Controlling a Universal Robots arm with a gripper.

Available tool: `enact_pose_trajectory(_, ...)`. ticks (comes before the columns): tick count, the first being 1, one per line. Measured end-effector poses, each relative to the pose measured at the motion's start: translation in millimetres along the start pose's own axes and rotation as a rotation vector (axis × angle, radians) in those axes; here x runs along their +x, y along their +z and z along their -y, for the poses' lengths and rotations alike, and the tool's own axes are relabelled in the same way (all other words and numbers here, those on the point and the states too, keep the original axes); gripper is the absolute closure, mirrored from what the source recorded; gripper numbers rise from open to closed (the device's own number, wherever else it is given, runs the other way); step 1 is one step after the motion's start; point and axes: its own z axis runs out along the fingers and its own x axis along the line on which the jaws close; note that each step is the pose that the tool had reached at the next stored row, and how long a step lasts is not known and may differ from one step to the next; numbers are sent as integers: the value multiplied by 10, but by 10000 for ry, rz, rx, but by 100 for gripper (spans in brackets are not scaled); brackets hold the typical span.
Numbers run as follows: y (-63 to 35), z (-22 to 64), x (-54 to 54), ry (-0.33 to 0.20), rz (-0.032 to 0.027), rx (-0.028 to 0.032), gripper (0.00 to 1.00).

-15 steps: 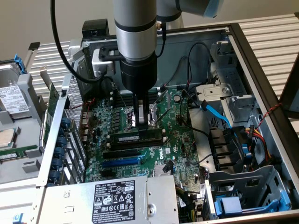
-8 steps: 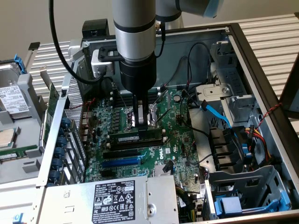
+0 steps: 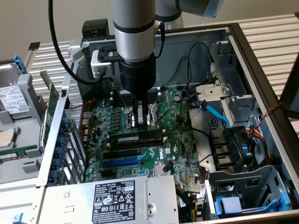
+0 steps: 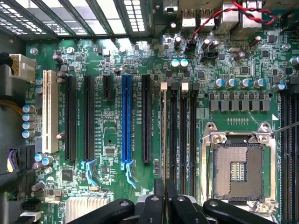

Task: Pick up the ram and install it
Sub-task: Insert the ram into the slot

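Observation:
The ram (image 3: 126,139) is a thin dark-green stick with a white label. It stands on edge along the first of the black memory slots (image 4: 182,130) on the motherboard (image 3: 177,140), beside the bare CPU socket (image 4: 238,170). My gripper (image 3: 142,125) comes straight down from above, shut on the stick near its middle. In the wrist view the ram (image 4: 164,135) shows edge-on as a narrow line running away from my gripper (image 4: 164,191). Whether it is fully seated in the slot I cannot tell.
The open computer case has metal walls (image 3: 243,51) all round. A blue slot (image 4: 126,121) and black expansion slots (image 4: 70,116) lie beside the memory slots. The power supply (image 3: 117,200) is in front, blue cables (image 3: 217,114) and drive bays at the exterior view's right, a hard drive (image 3: 14,98) outside at its left.

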Motion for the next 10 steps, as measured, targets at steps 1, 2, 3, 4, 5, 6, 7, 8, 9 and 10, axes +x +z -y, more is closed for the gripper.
enact_pose_trajectory(1,0,0,0,-1,-2,-1,87)
enact_pose_trajectory(2,0,0,0,-2,0,-3,87)
enact_pose_trajectory(3,0,-1,0,-1,0,0,87)
enact_pose_trajectory(4,0,-2,0,0,1,4,87)
enact_pose_trajectory(5,0,-2,0,0,1,7,87)
enact_pose_trajectory(6,1,-1,0,0,1,10,87)
enact_pose_trajectory(7,0,-2,0,0,2,14,87)
enact_pose_trajectory(8,1,-2,0,0,3,16,87)
enact_pose_trajectory(9,1,-2,-2,-10,4,23,87)
enact_pose_trajectory(10,3,-2,-4,-21,3,27,87)
